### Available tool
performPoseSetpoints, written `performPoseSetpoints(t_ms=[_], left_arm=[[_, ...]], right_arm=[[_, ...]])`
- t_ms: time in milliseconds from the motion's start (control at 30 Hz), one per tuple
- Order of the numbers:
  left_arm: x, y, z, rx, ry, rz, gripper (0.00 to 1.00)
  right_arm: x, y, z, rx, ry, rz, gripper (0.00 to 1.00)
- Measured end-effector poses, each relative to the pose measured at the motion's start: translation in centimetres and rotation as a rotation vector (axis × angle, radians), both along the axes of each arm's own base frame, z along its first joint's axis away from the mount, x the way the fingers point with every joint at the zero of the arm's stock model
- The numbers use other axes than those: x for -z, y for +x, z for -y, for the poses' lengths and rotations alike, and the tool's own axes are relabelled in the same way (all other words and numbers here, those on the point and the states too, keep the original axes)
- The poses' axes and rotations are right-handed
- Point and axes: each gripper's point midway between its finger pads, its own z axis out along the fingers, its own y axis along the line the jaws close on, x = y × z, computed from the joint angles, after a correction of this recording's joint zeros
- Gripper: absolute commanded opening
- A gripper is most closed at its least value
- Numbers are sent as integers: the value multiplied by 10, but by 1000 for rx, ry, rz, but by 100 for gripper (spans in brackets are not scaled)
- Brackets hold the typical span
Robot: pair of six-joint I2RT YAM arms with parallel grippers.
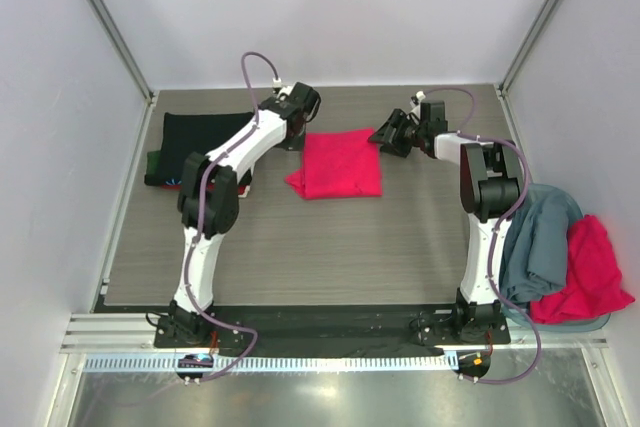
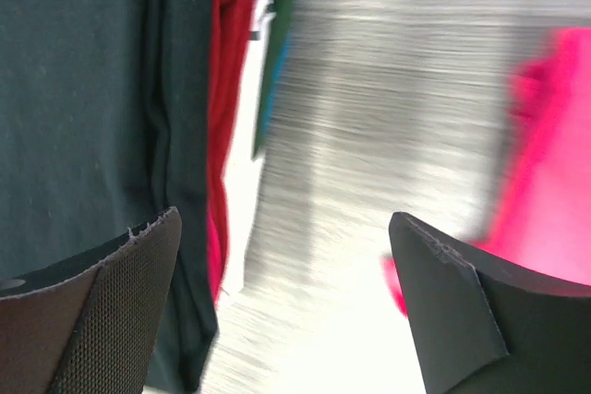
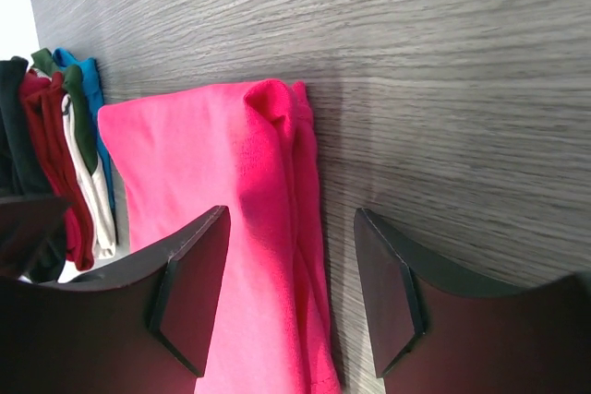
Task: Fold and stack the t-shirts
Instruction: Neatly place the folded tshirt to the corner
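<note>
A folded bright pinkish-red t-shirt [image 1: 338, 163] lies on the table's far middle; it also shows in the right wrist view [image 3: 231, 228] and blurred in the left wrist view [image 2: 545, 182]. A stack of folded shirts topped by a black one [image 1: 205, 137] sits at the far left; its black top and red layer show in the left wrist view [image 2: 83, 108]. My left gripper [image 1: 296, 137] is open and empty between the stack and the pink shirt. My right gripper [image 1: 385, 137] is open and empty over the pink shirt's right edge [image 3: 305, 256].
A loose pile lies off the table's right edge: a grey-blue shirt [image 1: 540, 237] and a pinkish-red one [image 1: 590, 272]. The stack's edges show red, green, white and blue layers [image 3: 69, 154]. White walls enclose the wood-grain table [image 1: 330, 247].
</note>
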Motion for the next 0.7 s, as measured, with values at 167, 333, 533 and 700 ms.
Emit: performPoseSetpoints(t_ms=[167,333,533,700], left_arm=[[-27,-7,40,77,-236,93,95],[-14,1,80,126,-415,106,94],[30,7,94,89,-553,48,89],[50,10,86,37,-658,27,89]], right_arm=[[-1,0,0,0,0,4,66],[0,0,-1,-4,-6,5,62],[2,-1,-5,-11,-35,-8,56],[3,0,-17,-42,-48,-7,56]])
